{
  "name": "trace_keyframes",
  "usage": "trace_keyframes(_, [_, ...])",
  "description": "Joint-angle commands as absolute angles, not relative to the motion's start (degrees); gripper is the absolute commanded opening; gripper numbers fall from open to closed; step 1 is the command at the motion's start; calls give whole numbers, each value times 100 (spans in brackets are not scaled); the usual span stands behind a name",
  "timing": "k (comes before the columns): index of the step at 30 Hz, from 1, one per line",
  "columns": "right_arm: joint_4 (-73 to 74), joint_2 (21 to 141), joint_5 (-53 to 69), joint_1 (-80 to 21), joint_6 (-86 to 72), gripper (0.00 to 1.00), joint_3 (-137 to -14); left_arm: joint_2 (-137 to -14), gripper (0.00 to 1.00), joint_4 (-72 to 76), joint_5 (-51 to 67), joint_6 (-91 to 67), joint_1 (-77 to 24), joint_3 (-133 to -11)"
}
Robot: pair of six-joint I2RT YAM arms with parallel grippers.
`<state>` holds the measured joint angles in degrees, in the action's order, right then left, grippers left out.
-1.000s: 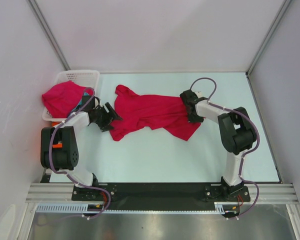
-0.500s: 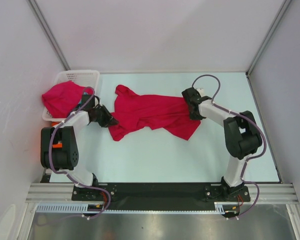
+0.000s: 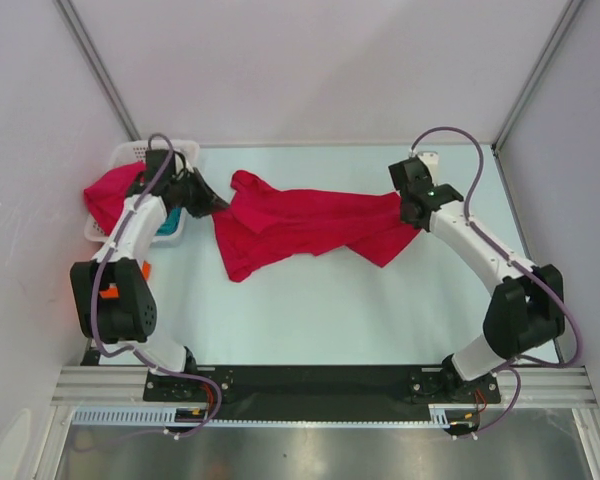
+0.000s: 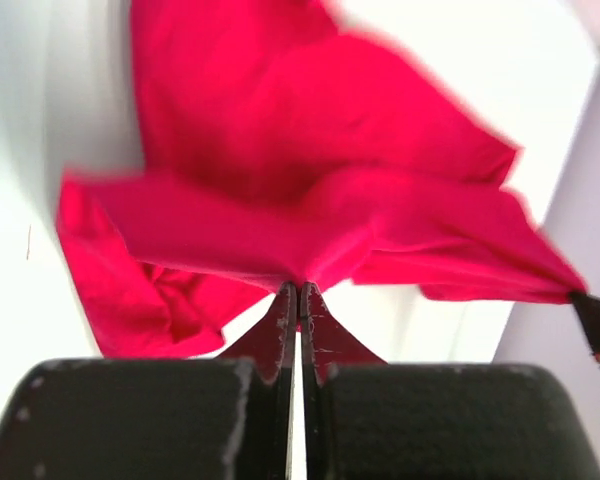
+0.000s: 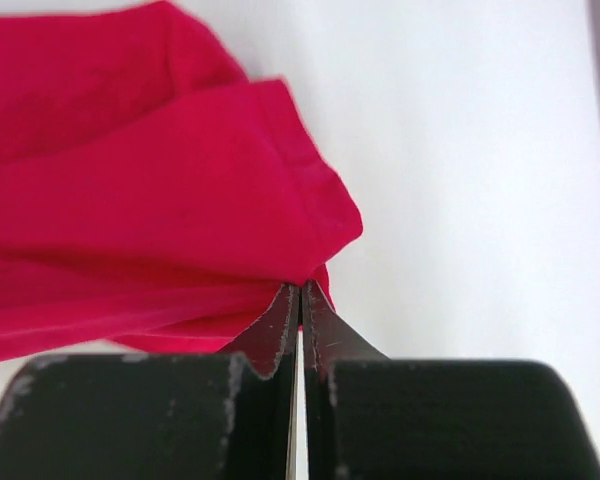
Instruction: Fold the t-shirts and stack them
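A crimson-red t-shirt (image 3: 305, 228) is stretched across the middle of the table, lifted at both ends. My left gripper (image 3: 212, 204) is shut on its left edge, and in the left wrist view the cloth (image 4: 310, 170) fans out from my closed tips (image 4: 298, 288). My right gripper (image 3: 410, 205) is shut on the shirt's right edge; the right wrist view shows the hem (image 5: 180, 200) pinched at the tips (image 5: 300, 287). A second red t-shirt (image 3: 108, 192) drapes over the basket, with a strip of teal t-shirt (image 3: 168, 224) beside it.
The white lattice basket (image 3: 185, 150) stands at the far left by the wall, right behind my left arm. Metal frame posts run up at the back corners. The black base rail (image 3: 310, 380) lies along the near edge.
Both grippers closed on the shirt's ends and rose, pulling apart: the left moved back toward the basket, the right moved up and to the right. The shirt is now stretched between them.
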<state>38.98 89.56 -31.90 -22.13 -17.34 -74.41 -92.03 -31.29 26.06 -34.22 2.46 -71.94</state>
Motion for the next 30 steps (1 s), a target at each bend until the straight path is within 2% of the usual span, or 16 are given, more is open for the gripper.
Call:
trace_keyframes(1, [4271,8280,-3638,-1978,-1556,0,-7892,-8772,0,-3690,2847,-3261,474,-8348])
trace_keyframes(12, [4676,7708,-4104,-1819,-1608,0,-8885,-8315,0,-4245,3506,-3655,1019,-9885])
trace_keyframes(17, [4895,7717,-3894,-1837,-1652,0,-9474,-8183,0,-4351,3911,-3875,1160,-10415])
trace_keyframes(20, [5167,7595,-3700,-1977,-1748,0,-9475,-7797,0,-4176,3928,-3893,1195,-10039])
trace_keyframes(23, [5282,7235,-3630,-2345,-1959,0,-8835,-7270,0,-3895,4095,-4016,1292,-8899])
trace_keyframes(28, [5703,6637,-3350,-2847,-2644,0,-7720,-6321,0,-3735,4122,-4087,1327,-7736])
trace_keyframes(30, [5976,6313,-3139,-3179,-3074,7,-7437,-6021,0,-3718,4087,-4087,1318,-7428])
